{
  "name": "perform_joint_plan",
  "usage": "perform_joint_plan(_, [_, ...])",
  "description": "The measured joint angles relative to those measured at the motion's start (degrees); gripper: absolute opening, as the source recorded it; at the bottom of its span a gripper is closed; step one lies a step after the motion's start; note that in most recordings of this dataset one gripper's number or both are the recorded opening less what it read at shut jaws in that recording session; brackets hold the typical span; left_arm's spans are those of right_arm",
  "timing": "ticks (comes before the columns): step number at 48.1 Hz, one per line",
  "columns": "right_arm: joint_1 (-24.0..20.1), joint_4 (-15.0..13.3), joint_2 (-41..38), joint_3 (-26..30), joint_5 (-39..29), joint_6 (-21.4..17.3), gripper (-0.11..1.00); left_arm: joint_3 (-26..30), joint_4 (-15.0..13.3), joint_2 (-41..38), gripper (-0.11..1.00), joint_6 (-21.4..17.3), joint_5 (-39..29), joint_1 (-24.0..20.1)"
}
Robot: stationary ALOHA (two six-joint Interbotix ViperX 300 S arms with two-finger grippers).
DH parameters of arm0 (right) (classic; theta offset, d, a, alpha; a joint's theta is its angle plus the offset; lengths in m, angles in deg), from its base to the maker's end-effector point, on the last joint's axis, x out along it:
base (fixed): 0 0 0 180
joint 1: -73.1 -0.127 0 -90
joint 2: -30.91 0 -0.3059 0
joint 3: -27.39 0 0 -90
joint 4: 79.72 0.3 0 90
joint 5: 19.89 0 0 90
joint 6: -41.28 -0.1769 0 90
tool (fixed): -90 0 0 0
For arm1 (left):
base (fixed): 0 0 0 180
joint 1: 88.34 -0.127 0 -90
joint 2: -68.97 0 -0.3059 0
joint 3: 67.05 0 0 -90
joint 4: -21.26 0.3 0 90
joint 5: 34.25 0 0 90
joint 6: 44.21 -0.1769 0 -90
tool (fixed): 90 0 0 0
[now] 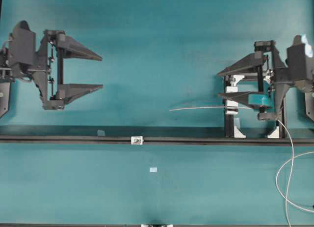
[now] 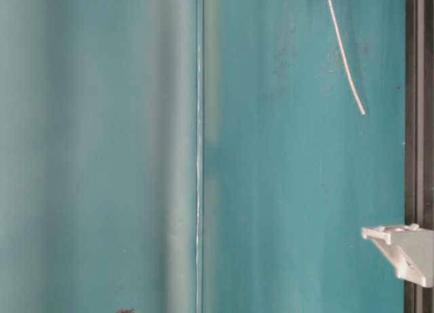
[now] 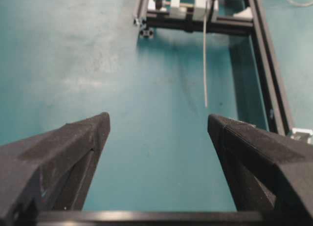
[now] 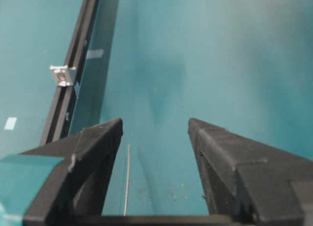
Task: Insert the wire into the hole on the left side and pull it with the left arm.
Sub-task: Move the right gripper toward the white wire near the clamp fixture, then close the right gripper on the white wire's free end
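Curving thin and pale, the wire point(image 1: 206, 108) lies free; left fingers point(image 1: 83, 87) and right fingers point(image 1: 240, 65) spread.

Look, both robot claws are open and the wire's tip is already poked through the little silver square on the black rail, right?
Not quite. Both the left gripper and right gripper are open, but the wire isn't through the silver square fitting. The overhead view shows its free tip hanging above the black rail, to the right of the fitting and apart from it.
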Motion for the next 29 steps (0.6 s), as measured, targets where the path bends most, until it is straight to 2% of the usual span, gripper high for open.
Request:
perform_joint_plan(10, [0.0, 0.0, -4.2, 1.5, 0.0, -0.2, 0.68, 0.2, -0.1, -3.1, 0.67, 0.0, 0.2, 0.0])
perform_joint_plan(29, [0.0, 0.0, -13.4, 4.8, -0.1, -3.5, 0.68, 0.3, 0.0, -4.4, 0.67, -0.1, 0.3, -0.2])
